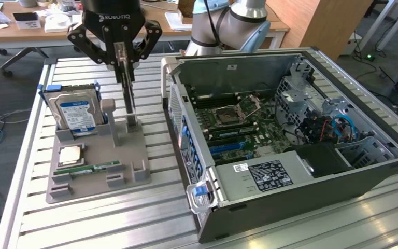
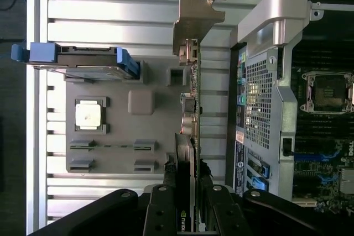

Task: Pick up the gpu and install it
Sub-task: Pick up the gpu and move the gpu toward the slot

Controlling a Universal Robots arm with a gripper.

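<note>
Gripper (image 1: 123,62) fingers (image 2: 160,208) half-closed, clamped on upright gpu (image 1: 128,104), card at grey holder (image 1: 88,184) edge nearest computer case (image 1: 310,176).

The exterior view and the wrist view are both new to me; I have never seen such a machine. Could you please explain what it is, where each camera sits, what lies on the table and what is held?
This is a robot arm; the tool at its end has two fingers. The exterior view comes from a camera standing apart from the arm. The wrist view comes from a camera on the arm, looking down past the tool. On the metal table lies a grey tray carrying an upright hard drive, a square processor and a green memory stick. On the exterior view's right lies an open computer case. The tool is shut on the gpu, a thin card standing upright at the tray.
</note>
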